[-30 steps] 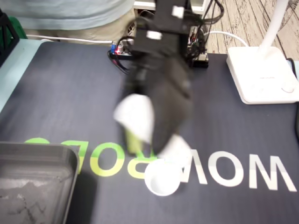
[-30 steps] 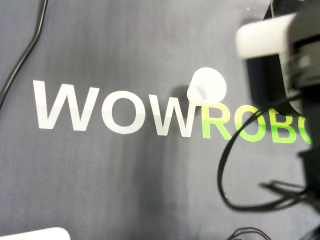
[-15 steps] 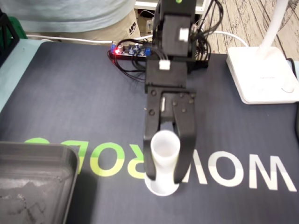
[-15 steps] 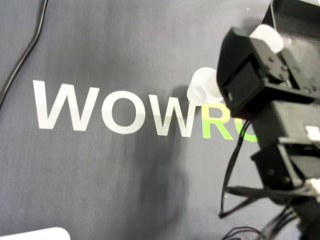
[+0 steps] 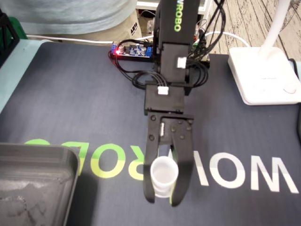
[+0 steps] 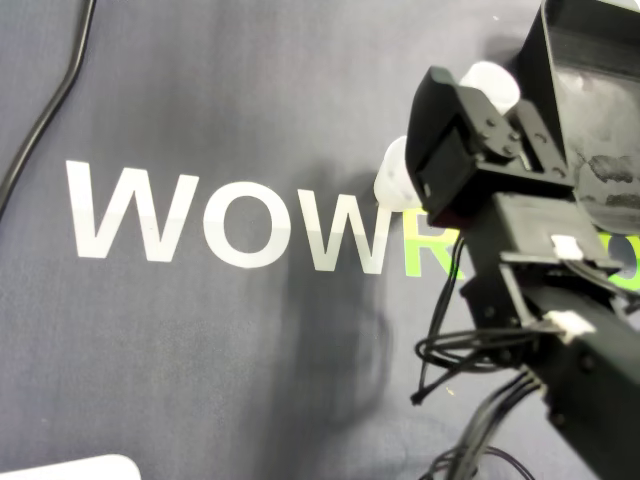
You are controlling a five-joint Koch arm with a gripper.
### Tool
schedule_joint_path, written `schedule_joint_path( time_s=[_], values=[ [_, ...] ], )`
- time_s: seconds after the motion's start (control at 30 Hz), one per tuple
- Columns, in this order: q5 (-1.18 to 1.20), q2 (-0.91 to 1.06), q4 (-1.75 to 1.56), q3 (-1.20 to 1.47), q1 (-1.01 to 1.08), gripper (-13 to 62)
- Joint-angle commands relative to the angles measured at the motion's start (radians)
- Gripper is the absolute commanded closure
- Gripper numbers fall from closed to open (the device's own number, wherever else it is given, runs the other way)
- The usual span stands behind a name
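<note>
Fig.: my gripper (image 5: 162, 199) pinching cup (image 5: 163, 172) between both jaws, over mat (image 5: 70, 108); tray (image 5: 33, 179) left in fixed view.

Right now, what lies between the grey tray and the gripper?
Fixed view: only bare mat with green letters lies between tray and the gripper holding the cup.

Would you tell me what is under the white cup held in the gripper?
The overhead view shows a second white cup on the mat, half covered by the arm. The held cup and gripper hide whether it sits directly beneath.
</note>
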Motion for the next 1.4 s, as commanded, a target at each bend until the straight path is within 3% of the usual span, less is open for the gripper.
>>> schedule_joint_path(
  time_s=[0.0,0.03,0.2,0.43,0.87,1.07,1.2,1.37],
  values=[
    [-0.006,0.003,-0.086,-0.037,-0.011,50.1],
    [-0.006,0.003,-0.084,-0.035,-0.012,49.7],
    [-0.005,-0.014,-0.084,-0.028,-0.005,34.4],
    [-0.005,0.015,-0.084,-0.015,-0.002,24.1],
    [0.095,0.279,-0.077,-0.005,0.000,23.4],
    [0.439,0.437,-0.006,-0.014,0.003,23.5],
    [0.782,0.586,0.238,-0.017,0.041,23.4],
    [1.049,0.724,0.474,0.038,0.095,23.4]
  ],
)
